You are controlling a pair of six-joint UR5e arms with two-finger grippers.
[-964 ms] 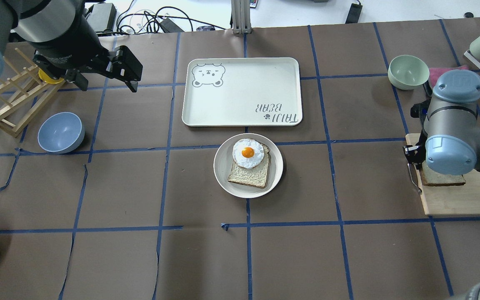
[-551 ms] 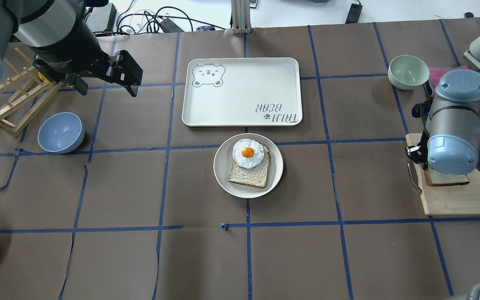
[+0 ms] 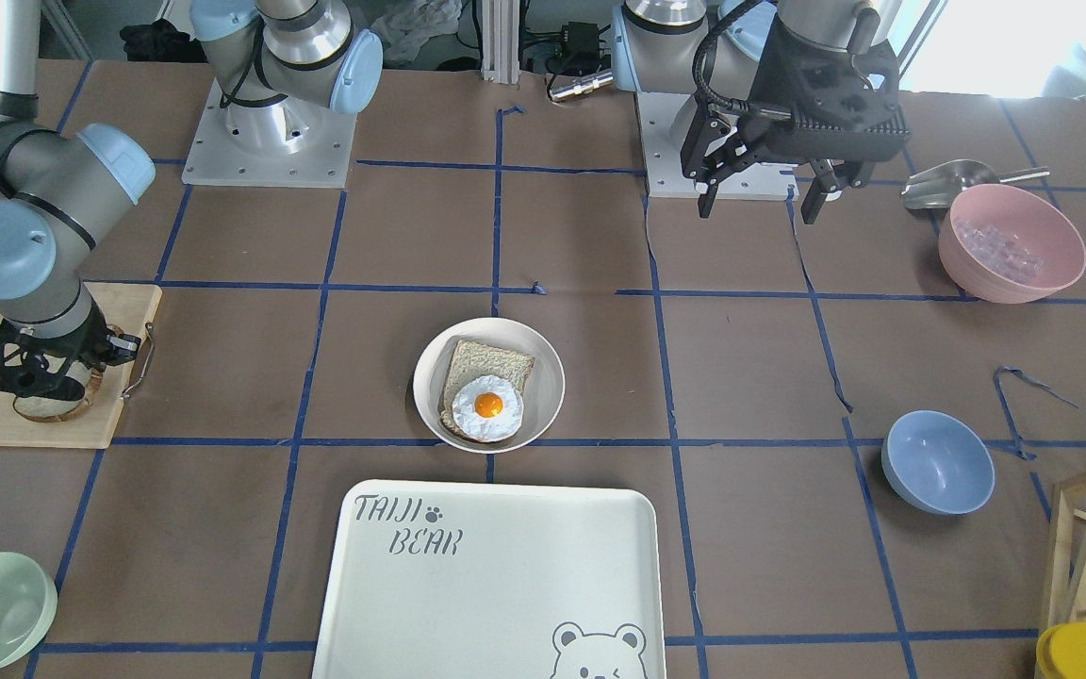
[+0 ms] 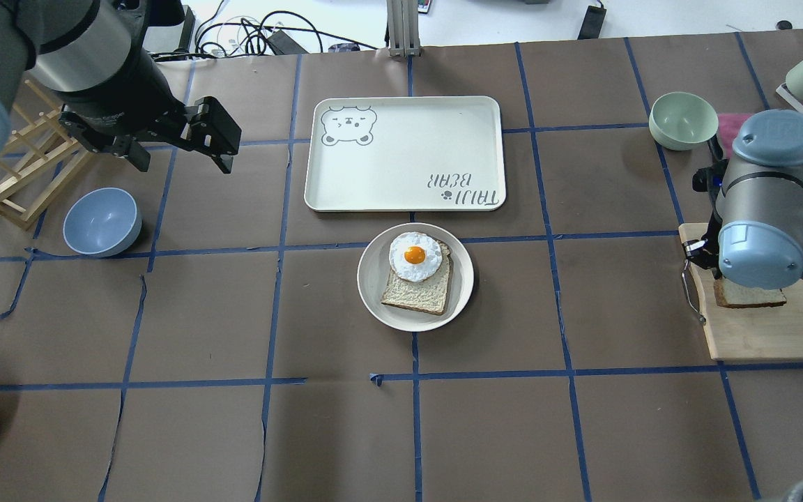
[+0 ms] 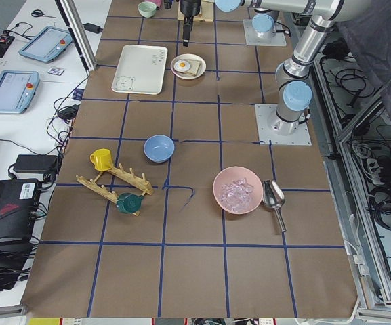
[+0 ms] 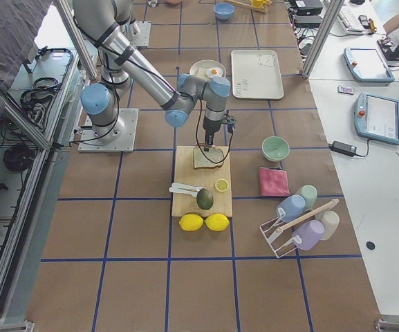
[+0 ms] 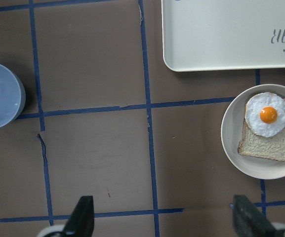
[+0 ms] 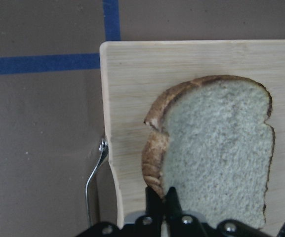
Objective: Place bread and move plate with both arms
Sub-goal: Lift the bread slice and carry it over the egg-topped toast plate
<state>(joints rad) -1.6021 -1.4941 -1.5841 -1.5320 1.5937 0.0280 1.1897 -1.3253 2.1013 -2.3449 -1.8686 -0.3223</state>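
The bread (image 8: 216, 153) is a pale slice with a brown crust. It lies on the wooden cutting board (image 8: 132, 74) at the table's right side, and also shows in the overhead view (image 4: 750, 298) and the front view (image 3: 53, 408). My right gripper (image 8: 163, 196) is shut on the slice's near edge, which looks slightly raised. The plate (image 4: 373, 296) sits at the table's centre and holds a tan toast with a fried egg. My left gripper (image 4: 182, 159) hangs open and empty above the far left of the table, well away from the plate (image 7: 228, 133).
The bear-print tray (image 4: 405, 153) lies just beyond the plate. A green bowl (image 4: 682, 120) stands behind the cutting board. A blue bowl (image 4: 102, 222) and a wooden rack (image 4: 18, 188) are at the left. A pink bowl (image 3: 1010, 243) stands near the left arm's base.
The right wrist has shifted slightly to the right, and the bread has shifted with it on the board. The left gripper has moved a little nearer the robot, still open.
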